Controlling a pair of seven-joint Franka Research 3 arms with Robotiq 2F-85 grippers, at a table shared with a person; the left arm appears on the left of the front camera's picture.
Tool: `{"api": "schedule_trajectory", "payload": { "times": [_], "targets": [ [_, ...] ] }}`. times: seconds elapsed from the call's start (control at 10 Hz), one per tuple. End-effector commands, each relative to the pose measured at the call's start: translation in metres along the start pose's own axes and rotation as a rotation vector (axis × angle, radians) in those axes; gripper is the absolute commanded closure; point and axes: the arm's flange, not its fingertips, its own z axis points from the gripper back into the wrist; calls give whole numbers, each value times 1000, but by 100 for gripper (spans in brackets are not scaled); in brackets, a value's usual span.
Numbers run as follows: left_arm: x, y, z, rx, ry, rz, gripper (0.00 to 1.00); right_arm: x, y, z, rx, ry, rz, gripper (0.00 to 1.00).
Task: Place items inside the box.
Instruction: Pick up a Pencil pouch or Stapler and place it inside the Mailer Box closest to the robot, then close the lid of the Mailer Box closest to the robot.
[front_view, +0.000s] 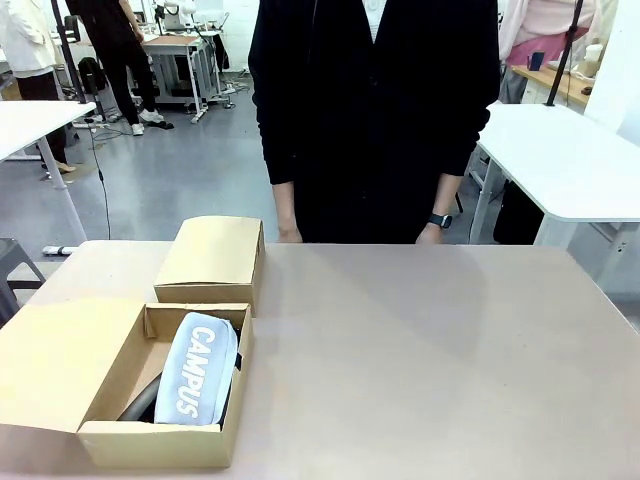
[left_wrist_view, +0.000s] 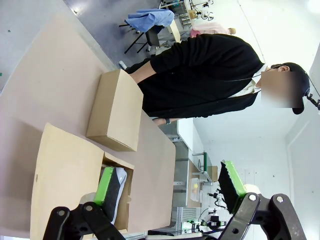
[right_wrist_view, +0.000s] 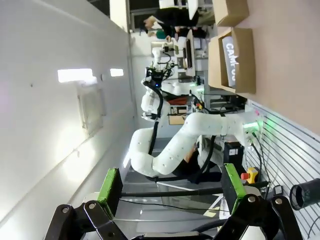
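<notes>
My left gripper (left_wrist_view: 167, 192) hangs above the near left part of the table (front_view: 420, 340), its jaws spread wide with nothing between the green pads (left_wrist_view: 231, 179). My right gripper (right_wrist_view: 170, 192) is raised and turned away from the table toward a white wall, jaws also fully apart and empty; past it I see my other arm (right_wrist_view: 170, 150) and, far off, the boxes.

The open box (front_view: 160, 440) sits at the table's near left corner, its lid flap (front_view: 60, 360) folded out to the left. Inside it lies the CAMPUS case (front_view: 195, 368), lengthwise, lettering up. Something black (front_view: 140, 402) peeks out from under the case at its near left end; I cannot tell what it is. A second, closed box (front_view: 212, 258) stands just behind the open one.

A person in black (front_view: 375, 110) stands at the far edge, both hands down at the table's rim, a watch (front_view: 440, 220) on one wrist.
</notes>
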Motion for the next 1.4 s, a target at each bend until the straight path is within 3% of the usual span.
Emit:
{"api": "schedule_trajectory", "payload": {
  "times": [0.0,0.7,0.8,0.9,1.0,1.1,1.3],
  "targets": [
    [-1,-1,0,-22,-8,-14,0,0,12,-6,3,2,13,0],
    [0,0,0,0,0,0,0,0,12,-6,3,2,13,0],
    [-10,-12,-13,-96,31,-296,0,0,12,-6,3,2,13,0],
    [-35,-20,-40,-292,119,-556,0,0,12,-6,3,2,13,0],
    [-54,-21,-59,-355,213,-756,0,0,12,-6,3,2,13,0],
    [-70,-19,-74,-398,246,-964,0,0,12,-6,3,2,13,0],
    [-80,-9,-93,-484,145,-1304,0,0,12,-6,3,2,13,0]
  ]
}}
